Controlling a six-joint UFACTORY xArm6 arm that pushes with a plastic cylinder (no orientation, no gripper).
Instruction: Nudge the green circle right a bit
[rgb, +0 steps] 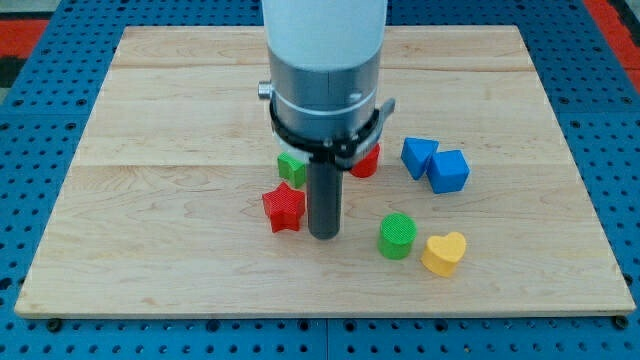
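The green circle (397, 235) is a short green cylinder on the wooden board, right of centre toward the view's bottom. My tip (323, 236) rests on the board to its left, a gap apart, at about the same height in the view. A red star (284, 207) sits just left of my tip, close to the rod. A yellow heart (444, 253) lies right next to the green circle, on its lower right.
A green block (291, 166) and a red block (365, 162) are partly hidden behind the arm's body. Two blue blocks (435, 165) sit together at the right. The wooden board (150, 200) lies on a blue pegboard table.
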